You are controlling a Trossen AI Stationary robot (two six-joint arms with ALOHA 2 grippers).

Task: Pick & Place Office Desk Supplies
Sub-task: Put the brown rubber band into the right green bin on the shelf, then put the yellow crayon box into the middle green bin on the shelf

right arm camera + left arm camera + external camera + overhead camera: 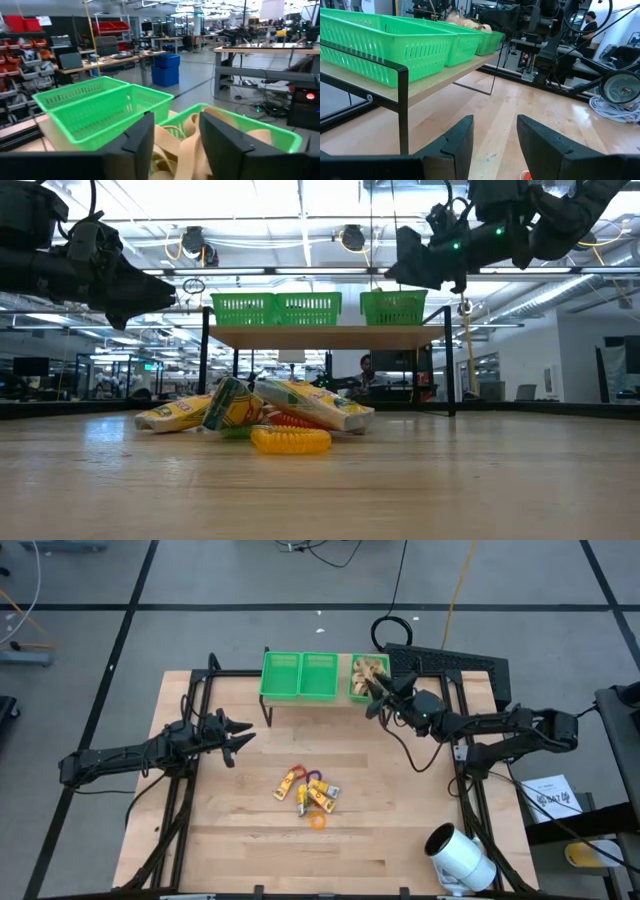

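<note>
Wooden tabletop lies under me, with a raised shelf (pixel 300 702) at its far edge carrying three green baskets in a row. My right claw (pixel 374 692) hangs over the basket (pixel 367 678) at the right end, fingers parted and empty; tan rubber bands (pixel 180 145) are heaped directly below them. The other two baskets (pixel 300 675) sit beside it on my left. My left claw (pixel 240 735) waits apart, parted and empty, short of the shelf. Well back from my right claw, mid-table, lie the yellow packets (pixel 308 790) and an orange ring (pixel 318 822). A white cylinder (pixel 460 858) rests at the near right corner.
</note>
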